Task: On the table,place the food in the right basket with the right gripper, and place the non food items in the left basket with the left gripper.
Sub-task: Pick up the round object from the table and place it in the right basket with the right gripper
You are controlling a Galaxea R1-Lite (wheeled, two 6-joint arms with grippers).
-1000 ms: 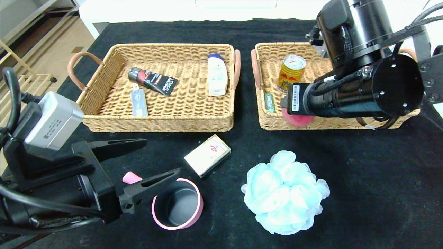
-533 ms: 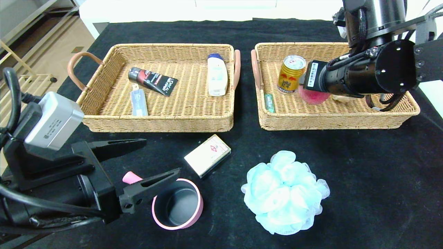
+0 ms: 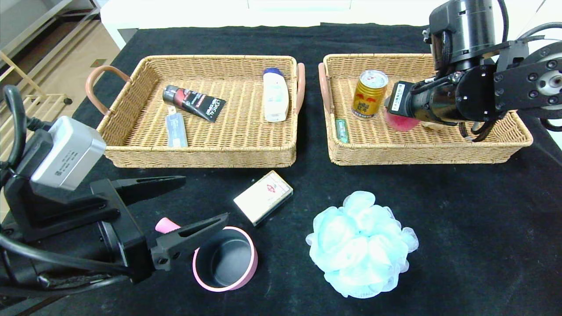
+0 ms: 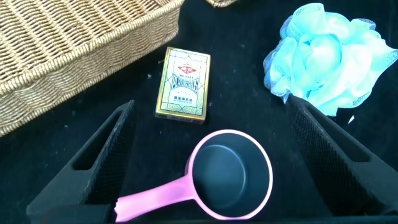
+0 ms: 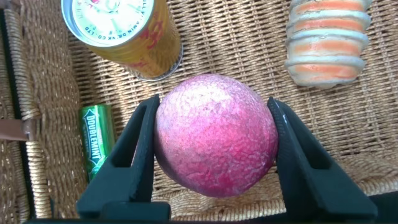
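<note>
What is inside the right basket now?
The right basket holds a gold can, a green gum pack and a striped roll. The right gripper grips a peach there. The arm covers the rest.

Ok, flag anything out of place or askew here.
Nothing stands out. The right gripper holds the peach over the right basket, beside the upright can; nothing is spilled or damaged.

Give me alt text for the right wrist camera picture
The right gripper holds a pink-red peach between its black fingers over the right basket. In the wicker tray lie a gold can, a green gum pack and a striped roll.
</note>
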